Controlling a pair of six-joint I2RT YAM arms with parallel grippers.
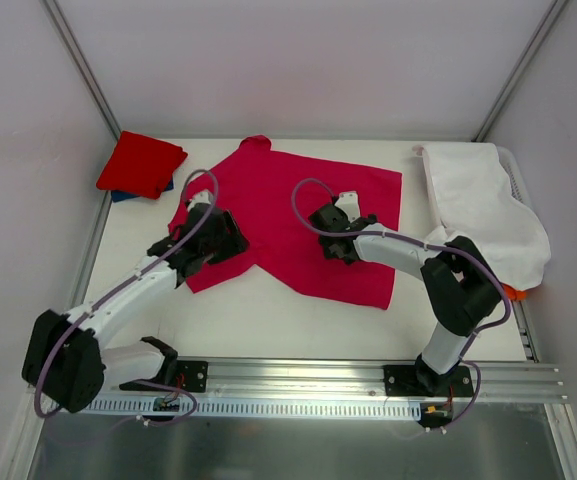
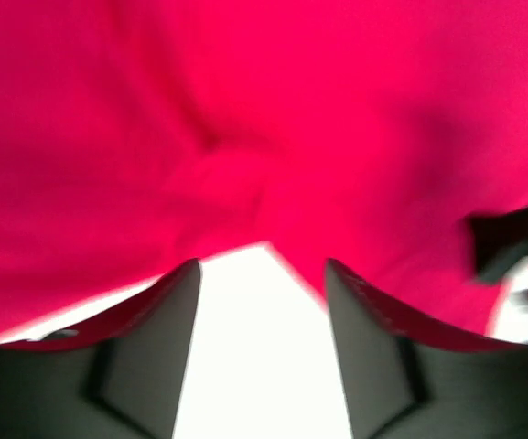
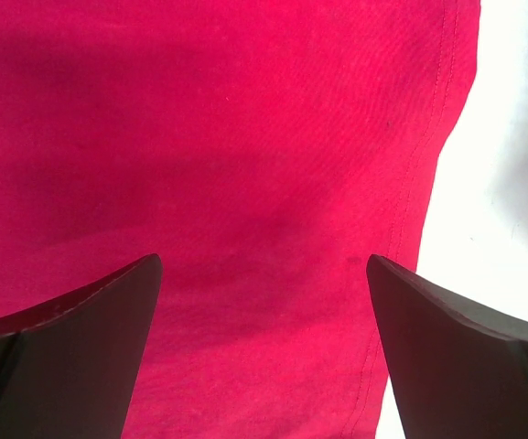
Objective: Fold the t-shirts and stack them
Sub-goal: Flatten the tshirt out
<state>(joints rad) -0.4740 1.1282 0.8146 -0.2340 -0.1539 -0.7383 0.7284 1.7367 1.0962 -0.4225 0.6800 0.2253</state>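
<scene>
The crimson-pink t-shirt [image 1: 298, 215] lies spread on the white table, partly folded. It fills the left wrist view [image 2: 245, 128] and the right wrist view [image 3: 209, 183]. My left gripper [image 1: 215, 243] is open and empty, over the shirt's lower-left sleeve edge. My right gripper [image 1: 336, 238] is open and empty, low over the shirt's middle, near its hem. A folded brighter red t-shirt [image 1: 140, 164] rests on a folded blue one [image 1: 120, 194] at the back left corner.
A white cloth bag or basket [image 1: 483, 205] sits along the right edge, with something orange [image 1: 513, 292] at its near end. Metal frame posts rise at both back corners. The arm rail runs along the near edge.
</scene>
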